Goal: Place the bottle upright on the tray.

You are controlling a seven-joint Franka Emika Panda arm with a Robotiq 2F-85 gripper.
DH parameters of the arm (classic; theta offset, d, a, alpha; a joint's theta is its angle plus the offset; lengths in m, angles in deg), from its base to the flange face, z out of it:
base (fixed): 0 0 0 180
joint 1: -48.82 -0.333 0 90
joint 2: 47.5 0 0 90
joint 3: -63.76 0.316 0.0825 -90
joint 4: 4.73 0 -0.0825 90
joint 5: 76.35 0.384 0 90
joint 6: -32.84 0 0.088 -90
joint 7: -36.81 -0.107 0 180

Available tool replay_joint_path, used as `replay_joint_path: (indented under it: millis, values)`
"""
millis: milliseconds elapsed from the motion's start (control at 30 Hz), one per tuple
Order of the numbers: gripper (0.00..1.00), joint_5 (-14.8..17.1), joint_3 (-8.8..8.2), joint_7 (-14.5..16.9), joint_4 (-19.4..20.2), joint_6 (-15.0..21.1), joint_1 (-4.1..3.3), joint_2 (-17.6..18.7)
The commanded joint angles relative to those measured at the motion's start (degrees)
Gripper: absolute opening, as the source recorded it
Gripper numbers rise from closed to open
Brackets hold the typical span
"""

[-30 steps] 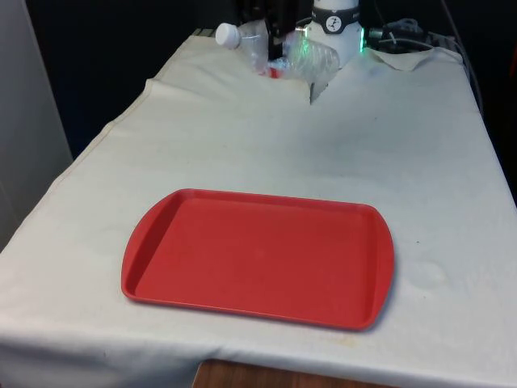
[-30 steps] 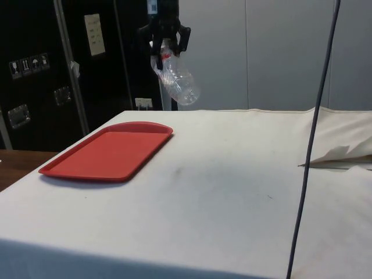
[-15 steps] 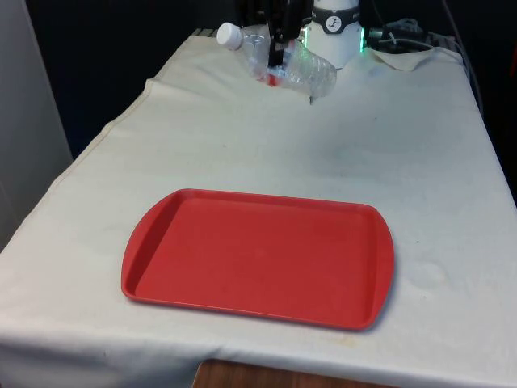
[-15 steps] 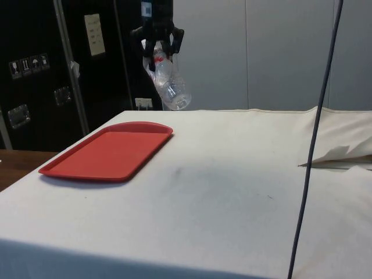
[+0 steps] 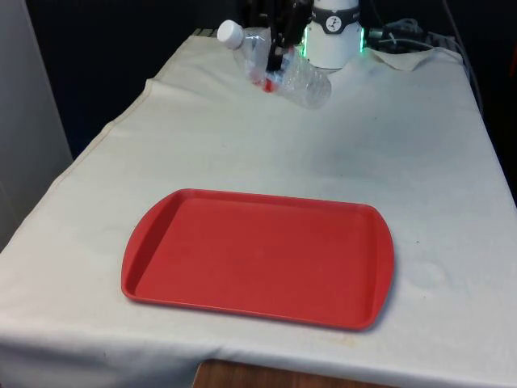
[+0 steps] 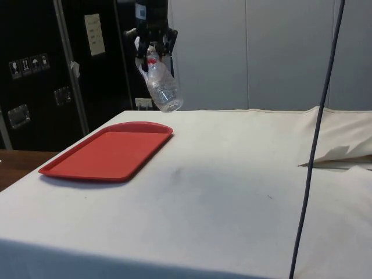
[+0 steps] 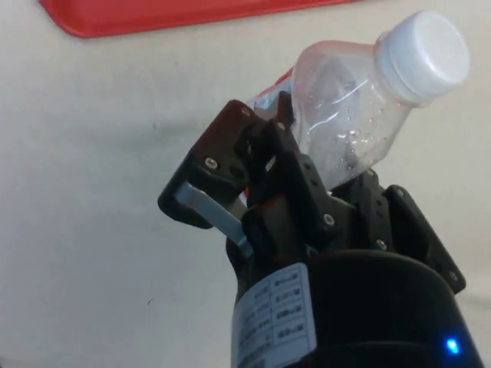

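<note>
The gripper (image 5: 275, 61) is clamped on the clear bottle (image 5: 279, 66), white cap, red label unreadable, held tilted in the air above the table's (image 5: 420, 162) far end, well apart from the red tray (image 5: 258, 255).

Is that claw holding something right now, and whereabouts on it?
Yes: the claw grips a clear plastic bottle with a white cap, tilted in the air, around its upper body near the red label.
</note>
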Motion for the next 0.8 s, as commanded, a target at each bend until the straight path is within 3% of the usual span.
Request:
replay_joint_path:
  millis: [0,33,267,300,400,500,533,567,767]
  values:
    - [0.34,-1.38,-0.11,-1.2,0.11,1.09,-0.17,0.11]
    - [0.34,-0.52,0.11,-0.34,0.0,0.34,0.0,0.06]
    - [0.34,-5.67,0.46,-4.3,0.06,3.84,-0.23,0.74]
    - [0.34,-4.24,0.69,-3.04,0.06,2.86,0.0,0.57]
    - [0.34,-8.25,0.74,-6.19,-0.06,5.21,-0.23,1.15]
    - [0.34,-10.08,0.92,-7.62,-0.11,6.07,-0.23,1.43]
    - [0.34,-8.77,1.26,-6.42,0.06,5.27,0.0,1.15]
    - [0.34,-11.46,1.09,-8.65,-0.29,6.59,-0.29,1.66]
    - [0.34,-15.36,1.43,-11.63,-0.57,8.08,-0.29,2.29]
